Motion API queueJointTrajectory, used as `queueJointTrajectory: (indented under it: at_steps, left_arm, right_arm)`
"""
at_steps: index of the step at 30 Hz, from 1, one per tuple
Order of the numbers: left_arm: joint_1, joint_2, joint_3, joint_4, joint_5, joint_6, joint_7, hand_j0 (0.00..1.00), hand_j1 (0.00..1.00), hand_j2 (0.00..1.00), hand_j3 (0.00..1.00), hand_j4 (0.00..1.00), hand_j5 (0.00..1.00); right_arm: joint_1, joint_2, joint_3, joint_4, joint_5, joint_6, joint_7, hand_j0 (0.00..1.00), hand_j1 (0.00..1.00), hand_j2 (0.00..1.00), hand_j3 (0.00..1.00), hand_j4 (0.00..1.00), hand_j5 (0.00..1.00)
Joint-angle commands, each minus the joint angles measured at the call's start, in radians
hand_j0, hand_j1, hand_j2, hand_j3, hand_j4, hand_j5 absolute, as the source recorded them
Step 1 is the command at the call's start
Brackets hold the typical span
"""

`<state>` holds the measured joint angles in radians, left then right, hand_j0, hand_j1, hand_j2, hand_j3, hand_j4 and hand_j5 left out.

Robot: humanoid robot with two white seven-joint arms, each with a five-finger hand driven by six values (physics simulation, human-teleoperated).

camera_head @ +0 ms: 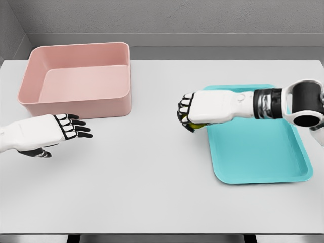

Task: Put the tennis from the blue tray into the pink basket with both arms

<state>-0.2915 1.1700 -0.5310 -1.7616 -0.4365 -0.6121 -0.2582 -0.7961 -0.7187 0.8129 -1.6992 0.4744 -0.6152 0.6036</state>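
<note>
My left hand (pixel 63 129) hovers with fingers spread and empty over the bare white bench (pixel 147 172), in front of the pink rectangular plastic basket (pixel 76 104). My right hand (pixel 191 114) grips the mostly hidden yellow-green tennis ball (pixel 195 125) just past the flat blue plastic tray's (pixel 258 152) left edge, and I see wide clear bench between it and the basket.

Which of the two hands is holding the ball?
The right hand, at the blue tray's left edge, grips the yellow-green tennis ball. The left hand is open and empty.
</note>
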Motion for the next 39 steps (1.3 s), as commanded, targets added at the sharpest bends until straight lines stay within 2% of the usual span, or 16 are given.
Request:
queueJointTrajectory:
  at_steps: [1,3,6,8,15,17,22,26,33,39]
  left_arm:
    - [0.000,0.004,0.000,0.001,0.004,0.001,0.000,1.00,1.00,1.00,1.00,1.00,1.00]
    - [0.000,0.004,0.000,0.002,0.004,0.001,0.000,1.00,1.00,1.00,1.00,1.00,1.00]
    - [0.000,0.004,0.000,0.002,0.002,0.001,0.000,1.00,1.00,1.00,1.00,1.00,1.00]
    - [0.000,0.004,0.000,0.002,0.002,0.001,0.000,1.00,1.00,1.00,1.00,1.00,1.00]
    - [0.000,0.004,-0.001,0.002,0.004,0.001,0.000,1.00,1.00,1.00,1.00,1.00,1.00]
    - [0.000,0.004,0.000,0.002,0.004,0.001,0.000,1.00,1.00,1.00,1.00,1.00,1.00]
    - [0.000,0.005,-0.001,0.007,0.004,0.001,0.000,1.00,1.00,1.00,1.00,1.00,1.00]
    - [0.000,0.004,0.000,0.007,0.002,0.001,0.000,1.00,1.00,1.00,1.00,1.00,1.00]
    - [0.000,0.005,-0.001,0.011,0.004,0.001,0.000,1.00,1.00,1.00,1.00,1.00,1.00]
    - [0.000,0.005,0.000,0.011,0.004,0.001,0.000,1.00,1.00,1.00,1.00,1.00,1.00]
  right_arm:
    - [0.000,0.064,0.026,-0.002,0.007,0.004,0.007,0.27,0.27,0.27,0.27,0.27,0.27]
    - [-0.003,0.102,0.055,0.003,0.010,0.004,0.007,0.27,0.27,0.27,0.27,0.27,0.27]
    - [-0.017,0.203,0.115,0.018,0.055,0.004,0.007,0.27,0.27,0.27,0.27,0.27,0.27]
    - [-0.026,0.234,0.120,0.044,0.056,0.004,0.007,0.27,0.27,0.27,0.27,0.27,0.27]
    - [-0.052,0.369,0.158,0.208,0.079,0.004,0.007,0.27,0.27,0.27,0.27,0.27,0.27]
    - [-0.055,0.372,0.160,0.216,0.079,0.004,0.007,0.27,0.27,0.27,0.27,0.27,0.27]
    - [-0.067,0.452,0.176,0.332,0.107,0.004,0.007,0.27,0.27,0.27,0.27,0.27,0.27]
    - [-0.080,0.476,0.178,0.366,0.109,0.004,0.007,0.27,0.27,0.27,0.27,0.27,0.27]
    - [-0.091,0.544,0.229,0.378,0.122,0.004,0.007,0.27,0.27,0.27,0.27,0.27,0.27]
    - [-0.101,0.547,0.232,0.403,0.124,0.004,0.007,0.27,0.27,0.27,0.27,0.27,0.27]
